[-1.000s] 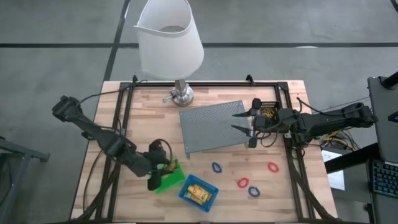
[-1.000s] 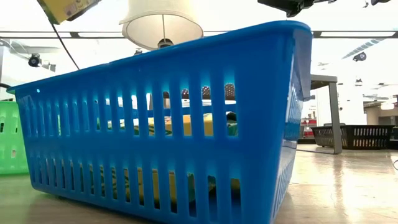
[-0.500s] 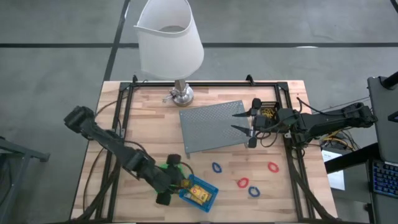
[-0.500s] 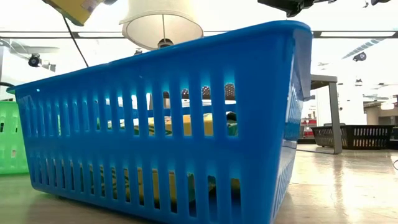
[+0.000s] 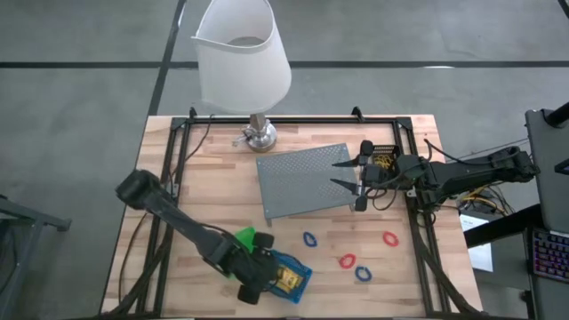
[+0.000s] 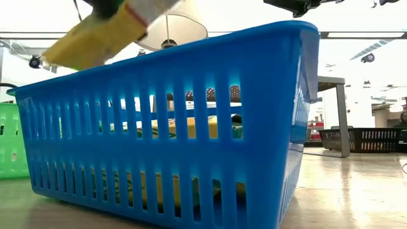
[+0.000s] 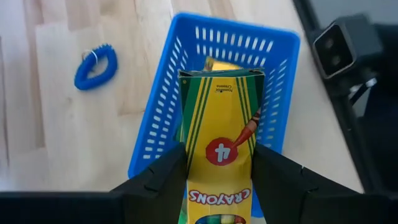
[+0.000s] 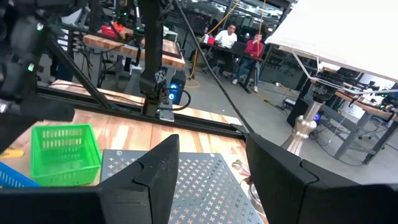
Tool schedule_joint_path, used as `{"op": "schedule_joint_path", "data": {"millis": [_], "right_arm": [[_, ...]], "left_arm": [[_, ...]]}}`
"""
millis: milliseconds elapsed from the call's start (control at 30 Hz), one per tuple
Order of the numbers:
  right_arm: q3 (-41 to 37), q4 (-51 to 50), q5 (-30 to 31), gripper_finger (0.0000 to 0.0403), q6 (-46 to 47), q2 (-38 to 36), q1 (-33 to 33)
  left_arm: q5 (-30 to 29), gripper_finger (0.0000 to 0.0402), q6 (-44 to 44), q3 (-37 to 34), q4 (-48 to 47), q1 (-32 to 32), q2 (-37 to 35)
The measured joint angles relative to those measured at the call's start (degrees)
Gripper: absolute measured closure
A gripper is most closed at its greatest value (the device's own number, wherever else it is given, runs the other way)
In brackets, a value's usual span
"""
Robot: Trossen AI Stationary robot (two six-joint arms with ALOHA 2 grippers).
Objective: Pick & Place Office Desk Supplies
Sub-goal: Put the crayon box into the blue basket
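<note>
Since half a second ago, the left arm has swung further toward the lower middle of the high view, carrying its load from beside the green bin (image 5: 246, 238) to directly over the blue bin (image 5: 286, 277). The left end effector (image 5: 256, 283) is clamped on a yellow-and-green crayon box (image 7: 220, 147); in the left wrist view the dark fingers (image 7: 160, 175) press both sides of the box, which hangs above the bin's open top, where another yellow item already lies inside. In the low view the crayon box (image 6: 102, 36) shows tilted at the upper left, above the blue bin's rim (image 6: 191, 48).

Moving rightward on the wooden surface (image 5: 213, 169), the white-shaded lamp (image 5: 242, 58) stands at the upper centre, and the grey mesh tray (image 5: 302, 180) lies just below and right of it. Blue and red loops are scattered on the surface at the lower right: one blue loop (image 5: 309, 239) close to the blue bin, a red loop (image 5: 347, 260), another blue loop (image 5: 363, 274) and a second red loop (image 5: 389, 238).

At the right edge of the tray, the right end effector (image 5: 349, 181) hovers with its fingers spread apart, holding nothing. It has not moved. A black bin (image 5: 384, 158) with yellow contents sits just beside that arm's wrist.
</note>
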Motion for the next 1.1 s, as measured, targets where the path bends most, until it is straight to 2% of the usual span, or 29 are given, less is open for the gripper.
{"op": "schedule_joint_path", "data": {"millis": [333,667,1100], "right_arm": [[-0.01,0.00,0.00,0.0218,-0.01,0.00,0.02],[-0.02,-0.02,0.00,0.0218,0.00,0.00,0.00],[-0.02,-0.01,0.00,0.0218,0.00,0.00,0.00]], "left_arm": [[-0.06,0.0232,2.95,-1.25,0.89,-0.01,4.52],[-0.27,0.0232,10.16,-6.37,5.28,-0.07,4.73],[-0.20,0.0226,10.29,-4.62,5.65,-0.01,4.84]]}}
